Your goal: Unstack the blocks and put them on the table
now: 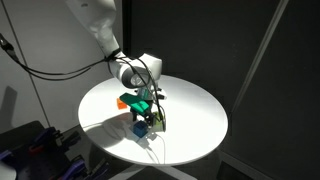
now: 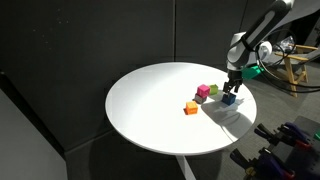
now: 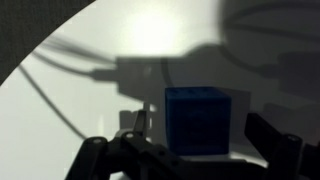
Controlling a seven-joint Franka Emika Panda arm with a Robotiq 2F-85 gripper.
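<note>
The gripper (image 2: 231, 89) hangs at the table's (image 2: 150, 105) 3 o'clock edge in an exterior view, pointing down over the blue block (image 3: 197, 122). In the wrist view its jaws are spread and straddle that block: one finger (image 3: 140, 128) stands clear at the block's 9 o'clock, the other at its 3 o'clock, neither touching. The block seems to rest on the white top. The magenta block (image 2: 203, 91) and yellow-green block (image 2: 212, 89) sit together at the blue one's 10 o'clock, with the orange cube (image 2: 191, 108) at 8 o'clock.
</note>
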